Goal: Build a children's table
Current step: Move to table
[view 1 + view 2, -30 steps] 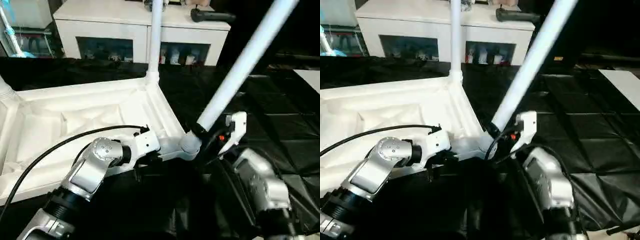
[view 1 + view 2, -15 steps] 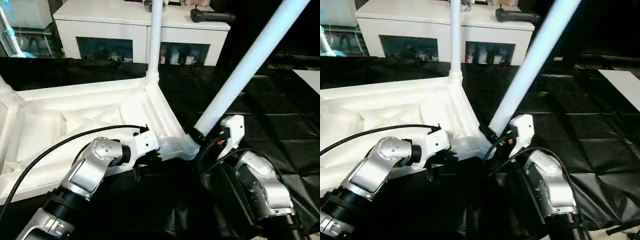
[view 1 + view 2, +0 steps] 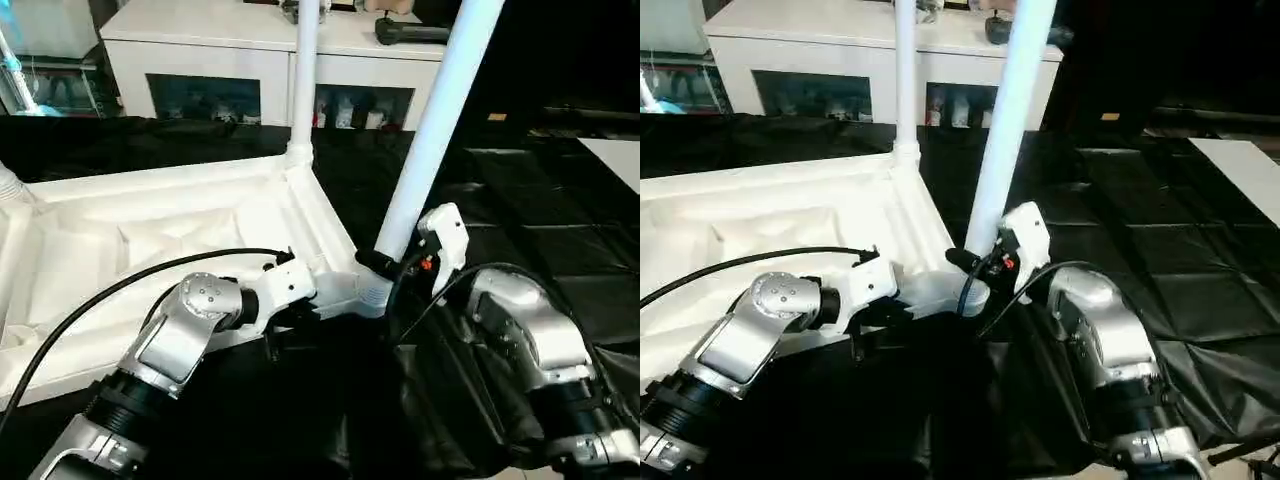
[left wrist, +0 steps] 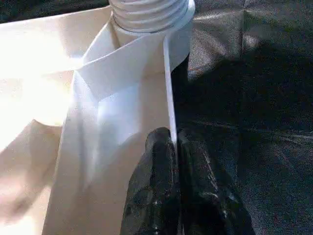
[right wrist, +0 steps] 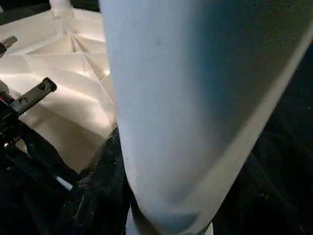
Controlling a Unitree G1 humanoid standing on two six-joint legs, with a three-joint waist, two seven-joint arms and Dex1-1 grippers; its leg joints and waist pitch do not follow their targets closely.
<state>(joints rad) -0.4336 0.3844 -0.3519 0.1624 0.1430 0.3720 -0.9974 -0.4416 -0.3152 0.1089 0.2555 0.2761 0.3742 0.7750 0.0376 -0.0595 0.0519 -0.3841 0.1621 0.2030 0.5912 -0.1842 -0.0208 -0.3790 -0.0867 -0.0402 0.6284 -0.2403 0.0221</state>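
head views: we see the white plastic rectangular tabletop (image 3: 150,240) lying underside up, ribs showing, on the black sheet (image 3: 560,210).
far leg: a white tapered tube leg (image 3: 305,70) stands upright in the tabletop's far corner socket.
near leg: a second white tube leg (image 3: 435,120) rises from the near corner socket (image 3: 368,290), leaning a little.
right gripper (image 3: 385,262): its black fingers clasp the base of that near leg.
background: a white cabinet with glass doors (image 3: 270,60) stands behind.
left wrist view: we see the left gripper (image 4: 172,142) pressed together, pinching the thin white rim of the tabletop near a threaded socket (image 4: 149,14).
right wrist view: the near leg sits between the right gripper's black fingers (image 5: 95,186), with the ribbed underside beyond.
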